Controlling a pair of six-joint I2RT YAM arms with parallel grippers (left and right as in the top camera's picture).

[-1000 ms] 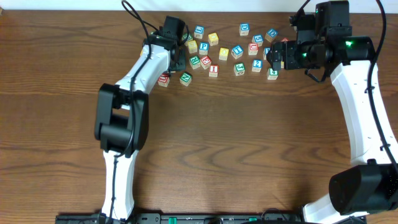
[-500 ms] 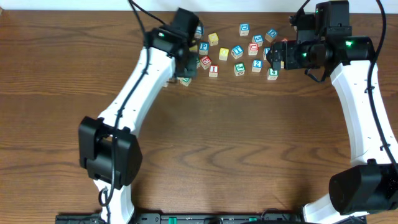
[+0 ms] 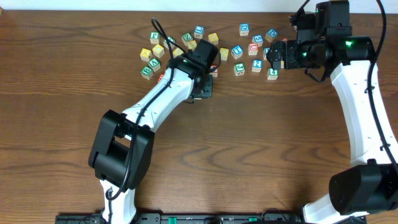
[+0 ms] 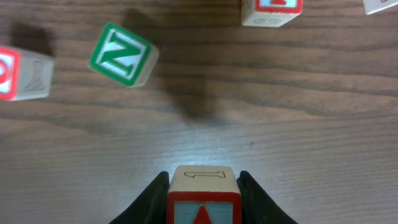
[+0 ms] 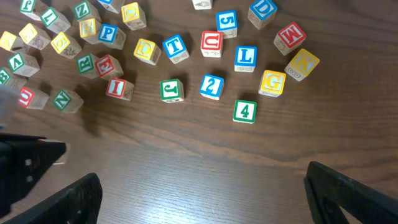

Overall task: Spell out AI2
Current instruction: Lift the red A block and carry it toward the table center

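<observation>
My left gripper [image 4: 203, 179] is shut on a wooden block [image 4: 203, 205] with a red border and a light blue face. Only the red peak of its letter shows, and an outlined 1 is on its top side. In the overhead view the left gripper [image 3: 203, 91] is over bare wood just in front of the block cluster and hides the block. A red I block [image 5: 118, 88] and a blue 2 block [image 5: 211, 86] lie in the scatter. My right gripper [image 5: 202, 193] is open and empty, hovering by the cluster's right end [image 3: 277, 58].
Several lettered blocks lie scattered along the table's far side [image 3: 236, 51]. A green N block [image 4: 121, 54] and a red-faced block [image 4: 18, 73] lie just beyond my left gripper. A green 4 block [image 5: 245, 111] is nearest my right gripper.
My left arm has swung from the cluster's left end to the right and toward the front, now over bare wood. The right arm has not moved.
</observation>
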